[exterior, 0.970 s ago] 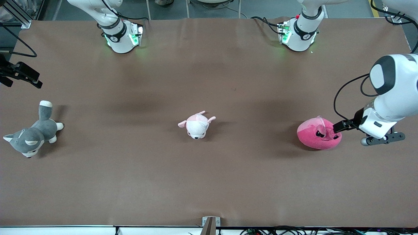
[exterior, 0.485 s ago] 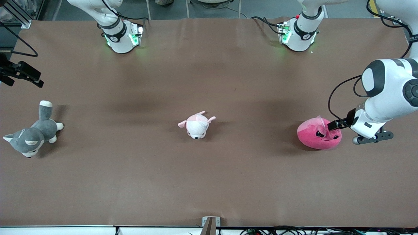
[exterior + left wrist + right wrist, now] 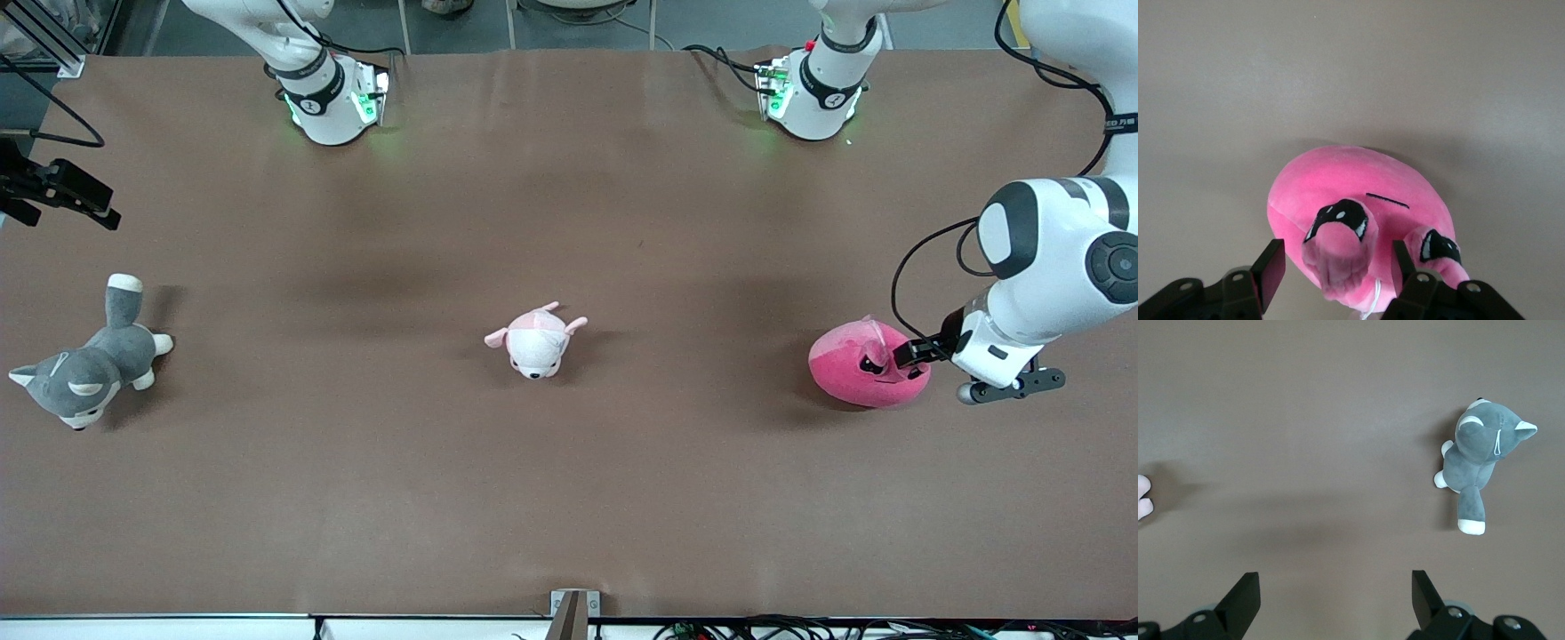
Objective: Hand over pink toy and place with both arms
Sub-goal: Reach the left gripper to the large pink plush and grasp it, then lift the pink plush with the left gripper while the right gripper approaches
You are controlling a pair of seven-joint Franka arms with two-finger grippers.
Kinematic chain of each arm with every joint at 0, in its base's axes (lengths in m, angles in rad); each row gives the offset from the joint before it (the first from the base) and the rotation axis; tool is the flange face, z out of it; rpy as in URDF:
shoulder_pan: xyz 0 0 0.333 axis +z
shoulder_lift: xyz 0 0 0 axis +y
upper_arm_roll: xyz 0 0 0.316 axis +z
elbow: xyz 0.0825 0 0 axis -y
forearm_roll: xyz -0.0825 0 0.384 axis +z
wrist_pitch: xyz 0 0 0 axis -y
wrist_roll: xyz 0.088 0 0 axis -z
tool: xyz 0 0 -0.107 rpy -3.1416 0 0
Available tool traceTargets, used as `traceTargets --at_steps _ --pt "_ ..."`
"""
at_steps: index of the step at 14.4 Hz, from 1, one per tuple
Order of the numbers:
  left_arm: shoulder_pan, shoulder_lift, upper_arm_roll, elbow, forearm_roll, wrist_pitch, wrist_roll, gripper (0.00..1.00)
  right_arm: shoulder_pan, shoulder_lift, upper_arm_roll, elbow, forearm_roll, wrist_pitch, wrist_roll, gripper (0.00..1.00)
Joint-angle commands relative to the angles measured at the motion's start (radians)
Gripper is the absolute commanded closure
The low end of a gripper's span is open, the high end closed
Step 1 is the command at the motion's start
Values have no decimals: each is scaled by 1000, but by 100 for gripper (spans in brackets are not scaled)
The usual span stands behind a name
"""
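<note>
1. Round hot-pink plush toy (image 3: 867, 365) on brown table (image 3: 569, 489), left arm's end.
2. Left gripper (image 3: 1337, 267) at its 3 o'clock, fingers spread around a flap.
3. Right gripper (image 3: 1335, 593) spread wide, waiting above table.

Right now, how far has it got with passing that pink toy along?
Nothing is finished: the round hot-pink plush toy still sits on the brown table. In hand: the left claw is open, its fingers either side of a pale flap on the toy. The right claw waits open, high over the table. Left: gripping, lifting, the handover and the placing.
</note>
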Motion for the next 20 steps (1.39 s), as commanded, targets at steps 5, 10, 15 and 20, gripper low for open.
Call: traceTargets --at_steps 5,10,15,20 --pt "0 12 -4 3 -13 14 -19 84 -3 -21 5 -9 -19 -7 1 0" --pt "-8 -38 -31 9 -14 0 -36 99 -3 -24 5 -9 -19 -10 -1 0" --pt "-6 -75 -113 126 -101 -181 -44 100 -1 -32 7 -9 -19 -11 -1 0" --pt "-43 -65 -238 315 -146 -347 -227 99 5 -29 7 -21 -17 -20 -1 0"
